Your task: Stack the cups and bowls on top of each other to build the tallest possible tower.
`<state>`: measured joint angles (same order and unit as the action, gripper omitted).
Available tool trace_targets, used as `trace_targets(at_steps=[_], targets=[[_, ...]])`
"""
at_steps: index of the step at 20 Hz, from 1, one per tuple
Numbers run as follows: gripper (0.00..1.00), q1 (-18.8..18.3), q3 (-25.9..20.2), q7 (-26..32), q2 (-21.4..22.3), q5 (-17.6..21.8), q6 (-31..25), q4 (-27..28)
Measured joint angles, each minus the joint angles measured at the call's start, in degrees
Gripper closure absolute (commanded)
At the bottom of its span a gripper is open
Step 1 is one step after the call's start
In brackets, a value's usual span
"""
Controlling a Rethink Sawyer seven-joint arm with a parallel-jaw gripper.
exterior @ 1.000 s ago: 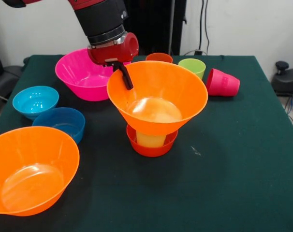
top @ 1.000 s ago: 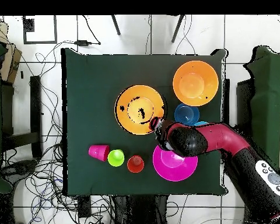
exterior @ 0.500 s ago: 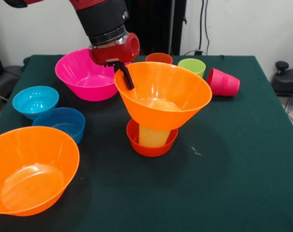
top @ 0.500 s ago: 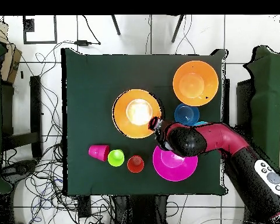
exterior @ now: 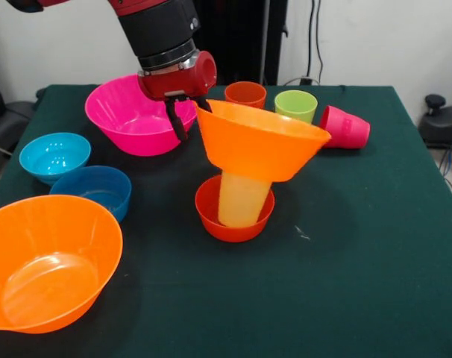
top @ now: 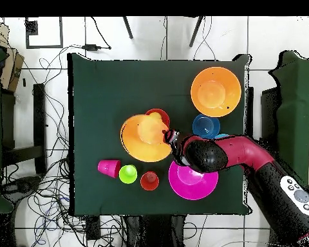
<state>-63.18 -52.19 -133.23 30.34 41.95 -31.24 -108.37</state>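
Observation:
A large orange bowl [exterior: 259, 145] perches tilted on a pale yellow cup [exterior: 241, 200], which leans inside a small red-orange bowl [exterior: 233, 227] at mid table. My gripper [exterior: 187, 112] hangs at this bowl's left rim and is open. One dark finger [exterior: 174, 121] stands clear to the left of the rim, while the other is at the rim's back. From overhead the orange bowl [top: 144, 137] covers the cup, and the red-orange bowl [top: 158, 114] peeks out beside it, with the gripper [top: 170, 137] at the rim.
A magenta bowl [exterior: 125, 119] sits behind the gripper. Light blue [exterior: 54, 155] and darker blue [exterior: 95, 190] bowls and a second large orange bowl [exterior: 47, 261] lie to the left. Orange [exterior: 245, 94] and lime [exterior: 296, 104] cups stand at the back, beside a tipped red-pink cup [exterior: 344, 128].
The large orange bowl tipped over to the right on the yellow cup. The gripper let go of its rim and its fingers opened.

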Motion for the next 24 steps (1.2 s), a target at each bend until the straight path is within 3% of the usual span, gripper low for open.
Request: trace_targets(at_steps=[16,24], targets=[[0.0,0.1,0.2,0.0,0.1,0.1,0.0,0.0],[0.0,2.3,1.5,0.0,1.6,0.2,0.0,-0.1]])
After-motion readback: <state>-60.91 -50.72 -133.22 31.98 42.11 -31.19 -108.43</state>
